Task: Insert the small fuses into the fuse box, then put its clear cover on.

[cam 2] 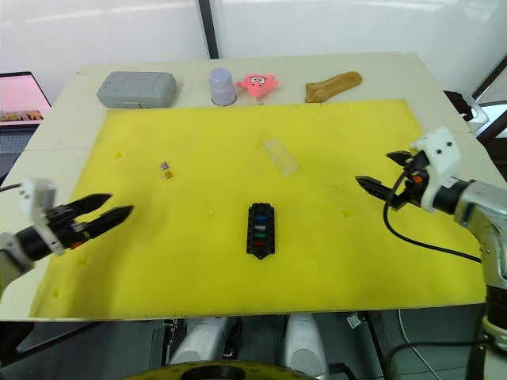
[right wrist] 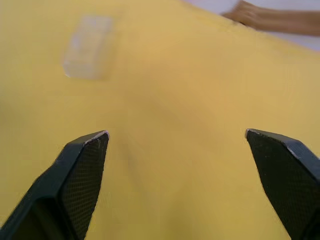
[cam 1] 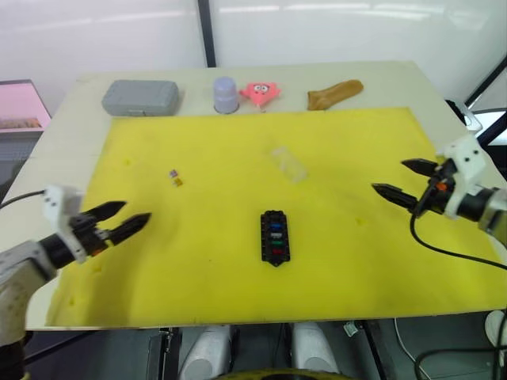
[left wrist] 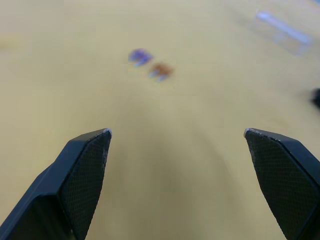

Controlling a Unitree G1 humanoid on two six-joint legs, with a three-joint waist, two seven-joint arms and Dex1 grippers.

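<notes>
From the head views, the fuse box [cam 1: 275, 237] sits mid yellow mat [cam 1: 238, 293] with two small fuses [cam 1: 175, 177] and the clear cover [cam 1: 287, 163] lying apart, while each wrist view shows the left end effector [left wrist: 177, 133] and right end effector [right wrist: 176, 132] spread wide, empty.

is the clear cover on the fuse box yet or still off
Off. The clear cover lies on the yellow mat, apart from the fuse box, whose coloured fuses show uncovered.

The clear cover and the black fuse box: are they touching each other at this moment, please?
Apart. The left eye view shows the clear cover lying flat on the yellow mat, with bare mat plainly between it and the fuse box.
</notes>
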